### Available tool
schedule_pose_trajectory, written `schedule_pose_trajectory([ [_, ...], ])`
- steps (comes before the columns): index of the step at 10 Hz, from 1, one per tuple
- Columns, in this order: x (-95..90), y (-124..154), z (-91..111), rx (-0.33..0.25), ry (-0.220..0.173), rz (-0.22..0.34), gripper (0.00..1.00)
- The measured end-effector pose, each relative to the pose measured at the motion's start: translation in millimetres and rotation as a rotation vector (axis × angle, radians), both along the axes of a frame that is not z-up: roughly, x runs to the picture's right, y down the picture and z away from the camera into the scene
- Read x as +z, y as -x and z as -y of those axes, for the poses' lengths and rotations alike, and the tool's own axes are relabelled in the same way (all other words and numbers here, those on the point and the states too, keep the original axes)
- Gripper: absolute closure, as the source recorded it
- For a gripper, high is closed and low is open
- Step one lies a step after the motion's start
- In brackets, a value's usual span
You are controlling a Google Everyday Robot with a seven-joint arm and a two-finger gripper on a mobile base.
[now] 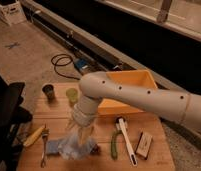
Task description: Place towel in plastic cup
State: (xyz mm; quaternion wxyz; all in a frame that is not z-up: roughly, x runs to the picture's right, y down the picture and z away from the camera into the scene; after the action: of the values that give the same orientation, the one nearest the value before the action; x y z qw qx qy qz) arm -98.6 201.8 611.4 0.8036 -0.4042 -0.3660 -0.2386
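**Grey-blue towel sitting directly under the pincer, cups waiting further back**

Pincer (77, 142) is hanging wrist-down at the front of the wooden worktop (54, 119), right over the towel (55, 148). It is overlapping the cloth's middle and is well above it. It is partly open and not grasping the cloth.

The towel is lying crumpled and flat near the front edge, with its long axis running left-right across the worktop. It is spreading out on both sides of the pincer.

The relation that counts is towel to cup. The pale green cup (72, 95) is standing upright at the back of the worktop, behind the towel and almost in line with it. It is probably the plastic one. A dark cup (48, 91) is standing just to its left, so the carry is calling for care over which mouth gets the cloth.

The white forearm (139, 97) is crossing in from the right over the orange bin (130, 80), which is sitting just right of the green cup.

Other things around:
- A yellow object (34, 136) and a metal utensil (44, 149) are lying left of the towel.
- A green vegetable (114, 145), a white-handled tool (126, 142) and a small block (143, 144) are lying to its right.

Nothing is standing between towel and cup. The likely snag is loose cloth trailing and tipping a light cup.
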Motion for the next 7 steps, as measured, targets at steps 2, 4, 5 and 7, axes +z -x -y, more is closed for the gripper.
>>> schedule_pose_trajectory([
  [2, 7.6, -2, -8, 0.025, 0.028, 0.006, 0.39],
  [4, 17.7, -4, -20, 0.042, 0.065, 0.004, 0.39],
  [5, 21.7, -5, -25, 0.048, 0.084, 0.003, 0.39],
  [7, 27.5, -3, -33, 0.054, 0.112, 0.007, 0.39],
])
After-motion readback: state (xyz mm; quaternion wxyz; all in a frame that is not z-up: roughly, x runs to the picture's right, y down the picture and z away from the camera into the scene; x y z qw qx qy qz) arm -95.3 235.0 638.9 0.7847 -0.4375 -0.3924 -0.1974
